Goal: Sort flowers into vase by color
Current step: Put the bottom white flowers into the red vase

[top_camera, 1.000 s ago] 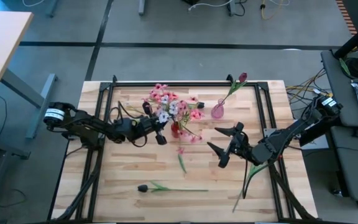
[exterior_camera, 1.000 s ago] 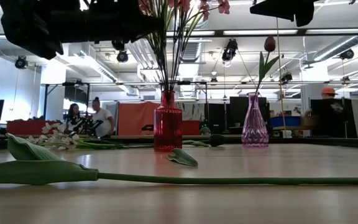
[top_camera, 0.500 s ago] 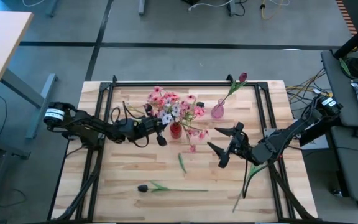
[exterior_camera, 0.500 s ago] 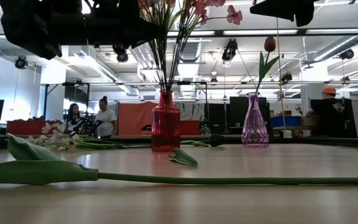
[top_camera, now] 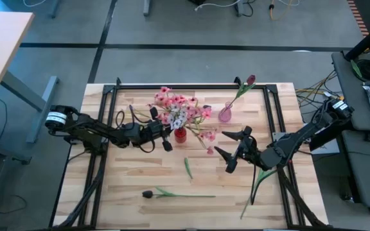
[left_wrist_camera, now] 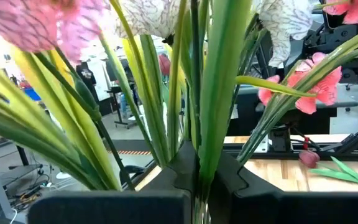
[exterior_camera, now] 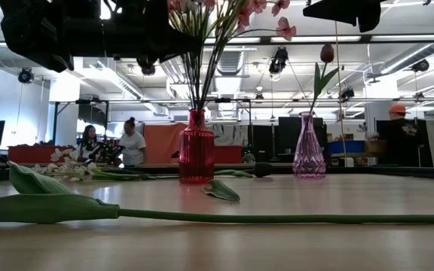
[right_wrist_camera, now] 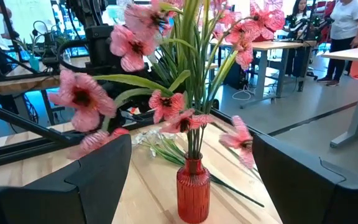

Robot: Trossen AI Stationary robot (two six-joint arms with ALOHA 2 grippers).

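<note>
pink flowers (top_camera: 180,108) in red vase (top_camera: 180,133), tulip (top_camera: 250,81) in pink vase (top_camera: 225,115)

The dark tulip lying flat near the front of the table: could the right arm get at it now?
Probably yes. The right gripper is open and empty, and the dark tulip lies alone on bare wood, with only a loose leaf nearby, off the direct path.

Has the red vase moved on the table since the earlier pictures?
Yes. In the low view the red vase has slid left, away from the purple vase, which stays put. The left claw is shut on its pink flowers.
</note>
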